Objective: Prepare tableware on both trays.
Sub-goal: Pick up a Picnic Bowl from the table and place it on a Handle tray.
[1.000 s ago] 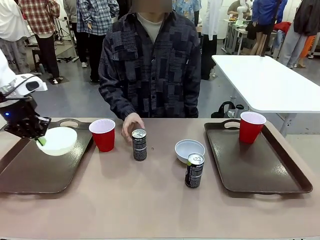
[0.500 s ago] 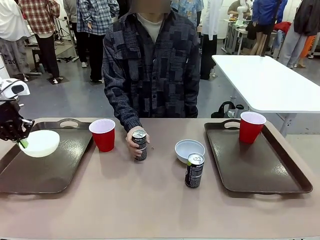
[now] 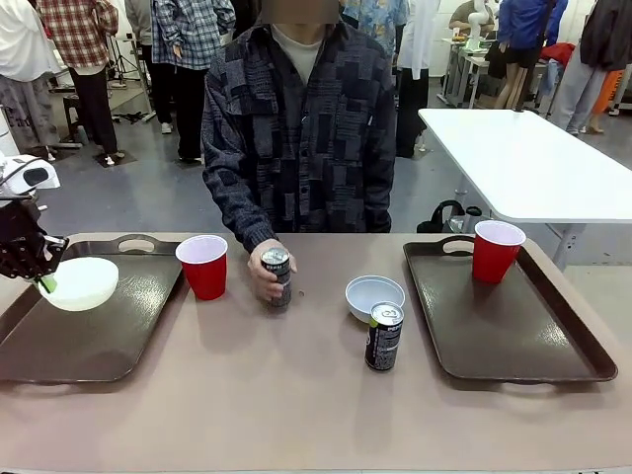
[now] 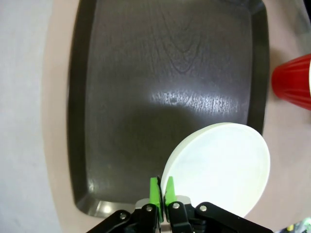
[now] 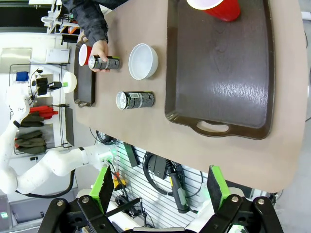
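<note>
**A Busy Robot Lab**

This was a big robot lab. Behind the brown table (image 3: 296,395), lots of people (image 3: 188,39) stood about on a grey floor (image 3: 128,202). A white table (image 3: 533,158) stood behind it too, off to the right. Down by its near edge were black cables (image 5: 160,167) and a white robot arm (image 5: 53,165).

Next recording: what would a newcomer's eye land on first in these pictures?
The left pincer pinches the creamy bowl by its rim over the left tray. At the middle of the table, the person's hand grips a black can, with a red cup beside it.
</note>
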Available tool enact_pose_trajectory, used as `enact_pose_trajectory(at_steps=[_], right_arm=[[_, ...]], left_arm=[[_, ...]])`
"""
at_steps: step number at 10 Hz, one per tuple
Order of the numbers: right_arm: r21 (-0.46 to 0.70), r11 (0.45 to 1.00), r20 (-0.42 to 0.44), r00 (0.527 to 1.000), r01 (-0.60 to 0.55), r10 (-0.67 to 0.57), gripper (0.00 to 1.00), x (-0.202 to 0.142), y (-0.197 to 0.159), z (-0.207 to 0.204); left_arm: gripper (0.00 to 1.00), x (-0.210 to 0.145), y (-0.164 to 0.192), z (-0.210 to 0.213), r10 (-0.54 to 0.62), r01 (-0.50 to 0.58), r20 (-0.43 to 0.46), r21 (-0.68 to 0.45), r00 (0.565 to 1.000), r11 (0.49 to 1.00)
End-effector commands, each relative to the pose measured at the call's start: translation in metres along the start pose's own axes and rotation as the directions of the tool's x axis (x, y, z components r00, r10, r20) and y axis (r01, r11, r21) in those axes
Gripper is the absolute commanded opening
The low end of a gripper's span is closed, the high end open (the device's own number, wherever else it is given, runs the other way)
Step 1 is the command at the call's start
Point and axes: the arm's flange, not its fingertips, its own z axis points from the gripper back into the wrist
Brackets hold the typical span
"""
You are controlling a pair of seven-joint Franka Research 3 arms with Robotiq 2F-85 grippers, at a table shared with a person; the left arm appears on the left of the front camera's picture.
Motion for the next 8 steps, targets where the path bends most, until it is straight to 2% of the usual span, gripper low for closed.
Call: enact_pose_trajectory(at_steps=[1, 3, 8], right_arm=[[0.002, 1.0, 0.003, 1.0, -0.001, 0.001, 1.0, 0.001, -0.001, -0.001], [0.002, 1.0, 0.003, 1.0, -0.001, 0.001, 1.0, 0.001, -0.001, -0.001], [0.002, 1.0, 0.003, 1.0, -0.001, 0.001, 1.0, 0.001, -0.001, -0.001]], left_arm=[[0.04, 0.0, 0.0, -0.011, 0.034, -0.034, 0.013, -0.043, 0.999, 0.998], [0.04, 0.001, -0.005, -0.02, 0.046, -0.044, 0.028, -0.069, 0.999, 0.997], [0.04, 0.014, -0.022, -0.052, 0.047, -0.047, -0.001, -0.042, 0.999, 0.998]])
